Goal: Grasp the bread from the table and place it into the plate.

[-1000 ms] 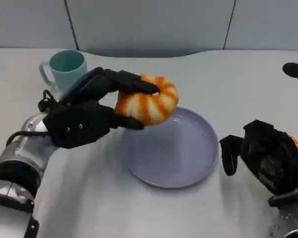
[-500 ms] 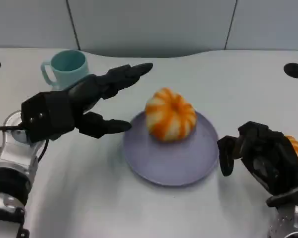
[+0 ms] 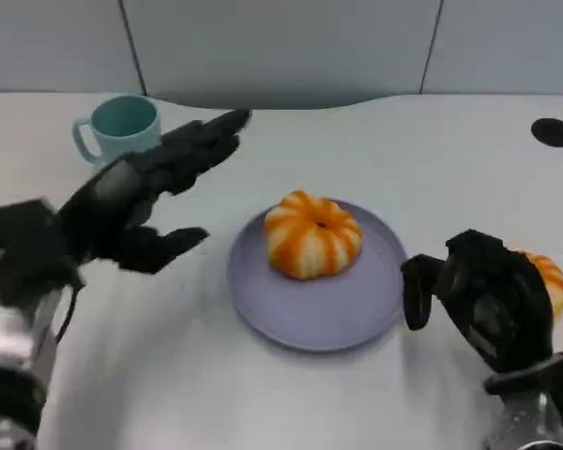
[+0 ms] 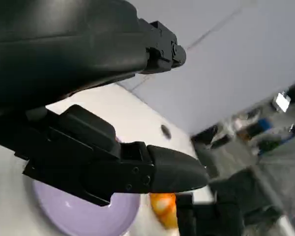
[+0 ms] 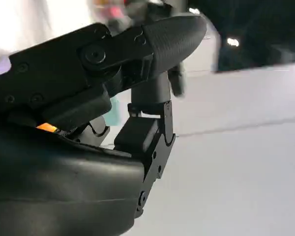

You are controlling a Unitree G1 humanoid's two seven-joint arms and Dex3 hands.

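Bright, even light with soft shadows; the left hand (image 3: 122, 211) is motion-blurred, and the wrist views' backgrounds are out of focus

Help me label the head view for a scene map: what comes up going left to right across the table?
Left hand → plate with bread on it → right hand, with a second orange bread at its far side. The cup overlaps the left hand's span, so it is left out.

Black left hand (image 3: 122, 202), silver forearm (image 3: 9, 347), black cable.
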